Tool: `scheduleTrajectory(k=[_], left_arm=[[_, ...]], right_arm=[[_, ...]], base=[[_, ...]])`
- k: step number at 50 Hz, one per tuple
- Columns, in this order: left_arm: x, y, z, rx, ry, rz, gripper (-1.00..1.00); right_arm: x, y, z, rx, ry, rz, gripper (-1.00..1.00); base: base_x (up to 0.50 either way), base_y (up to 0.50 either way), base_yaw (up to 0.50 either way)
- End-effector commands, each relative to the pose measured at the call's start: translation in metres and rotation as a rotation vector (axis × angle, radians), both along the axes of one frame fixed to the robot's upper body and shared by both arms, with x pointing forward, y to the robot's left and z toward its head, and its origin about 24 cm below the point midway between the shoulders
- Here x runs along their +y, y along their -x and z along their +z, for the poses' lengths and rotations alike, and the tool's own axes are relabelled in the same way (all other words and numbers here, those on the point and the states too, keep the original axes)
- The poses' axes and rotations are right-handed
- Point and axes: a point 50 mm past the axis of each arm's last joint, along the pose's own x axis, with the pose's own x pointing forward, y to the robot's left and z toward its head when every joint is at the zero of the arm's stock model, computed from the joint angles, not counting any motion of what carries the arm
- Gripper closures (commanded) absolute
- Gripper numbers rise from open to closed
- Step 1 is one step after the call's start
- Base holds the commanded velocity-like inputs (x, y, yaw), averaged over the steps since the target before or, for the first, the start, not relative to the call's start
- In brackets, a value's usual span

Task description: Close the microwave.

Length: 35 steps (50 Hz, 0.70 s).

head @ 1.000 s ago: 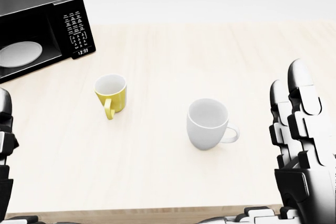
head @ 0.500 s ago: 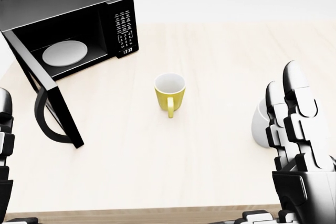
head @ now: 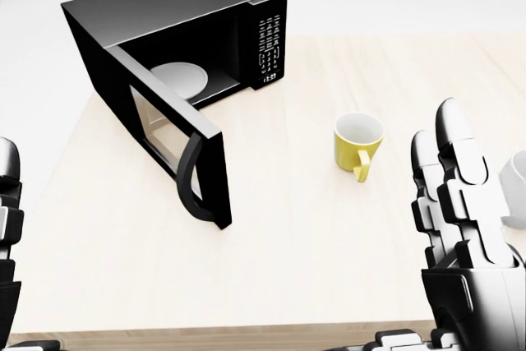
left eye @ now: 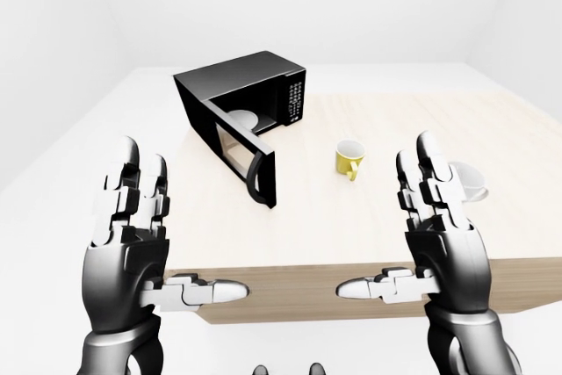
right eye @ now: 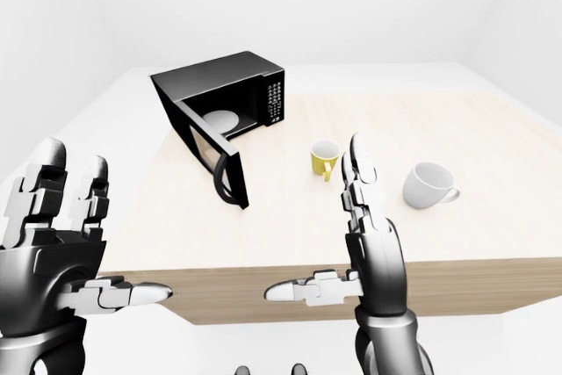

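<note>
The black box-shaped microwave (head: 177, 34) sits at the upper left of the pale wooden table (head: 288, 252) in the head view, its windowed door (head: 168, 139) swung wide open, so nothing of the closing is done. The left hand (left eye: 132, 217) and right hand (left eye: 439, 208) hover with fingers spread, holding nothing, well apart from the door.

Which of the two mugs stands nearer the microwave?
The yellow mug; the white mug stands farther right, beyond it from the microwave.

One black box-shaped microwave (head: 193, 34) (door open), one yellow ceramic mug (head: 358, 143), one white ceramic mug (right eye: 428, 185), one light wooden table (head: 312, 228).
</note>
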Motion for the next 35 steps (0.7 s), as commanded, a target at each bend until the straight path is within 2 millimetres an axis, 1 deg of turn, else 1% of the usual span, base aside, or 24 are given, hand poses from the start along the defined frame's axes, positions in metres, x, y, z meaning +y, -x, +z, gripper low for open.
scheduleTrajectory(k=[1,3,13,15,16,19,35], left_arm=[[-0.0001,-0.0006,-0.0001,0.000,0.001,0.000,-1.00],[-0.0002,0.0001,-0.0003,0.002,0.000,-0.004,-1.00],[-0.0009,0.0007,-0.0001,0.002,-0.002,-0.004,-1.00],[0.0001,0.0010,-0.0005,0.003,0.007,-0.002,-1.00],[0.0007,0.0016,0.0003,-0.003,0.017,-0.004,-1.00],[0.0002,0.0018,0.0006,-0.002,0.007,-0.001,-1.00],[0.0000,0.0010,-0.0003,0.001,0.011,-0.007,-1.00]], right_arm=[[0.0005,-0.0006,-0.0012,0.006,0.001,0.001,-1.00],[0.0007,-0.0026,-0.0058,0.027,0.006,-0.004,-1.00],[0.0010,-0.0030,-0.0070,0.033,0.006,-0.007,-1.00],[0.0017,-0.0029,-0.0091,0.043,0.030,-0.016,-1.00],[0.0027,-0.0017,-0.0081,0.043,-0.001,0.021,-1.00],[0.0028,-0.0002,-0.0058,0.031,0.007,0.004,-1.00],[0.0017,-0.0020,-0.0064,0.031,0.001,-0.005,-1.00]], base=[[0.00,0.50,0.00],[0.00,0.50,0.00],[0.00,0.50,0.00],[0.00,0.50,0.00],[0.00,0.00,0.00],[0.00,0.00,0.00],[0.00,0.00,0.00]])
